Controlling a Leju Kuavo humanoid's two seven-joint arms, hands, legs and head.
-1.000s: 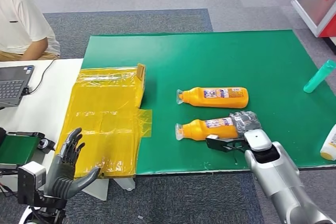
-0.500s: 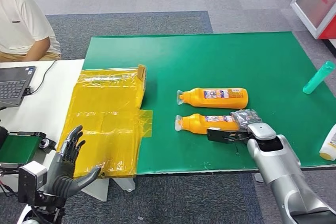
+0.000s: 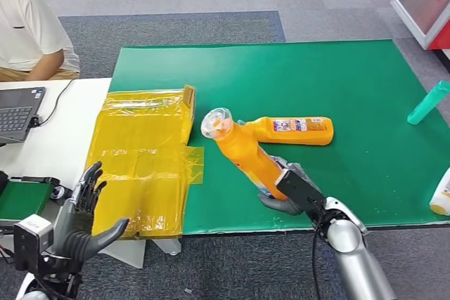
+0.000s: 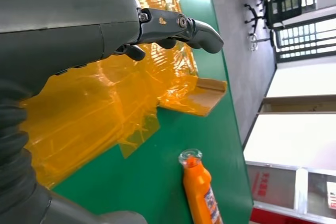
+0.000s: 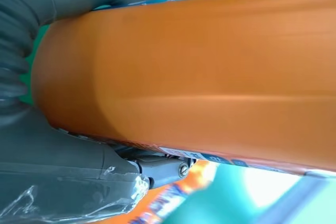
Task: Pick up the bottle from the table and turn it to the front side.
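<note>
My right hand grips the lower body of an orange bottle and holds it above the green mat, tilted, its clear-capped neck pointing up and to the left. Up close, the right wrist view has the orange bottle pressed against my right hand. A second orange bottle lies flat on the mat just behind, label up; the second bottle also appears past my left hand. That left hand hovers open near the yellow plastic sheet, holding nothing.
A teal bottle and a white bottle lie at the mat's right edge. A person in a white shirt sits at the far left behind a laptop. A small green-topped device sits by my left arm.
My right hand has lifted the nearer orange bottle off the mat and swung it up, so its neck now points up and left. My left hand has barely moved.
</note>
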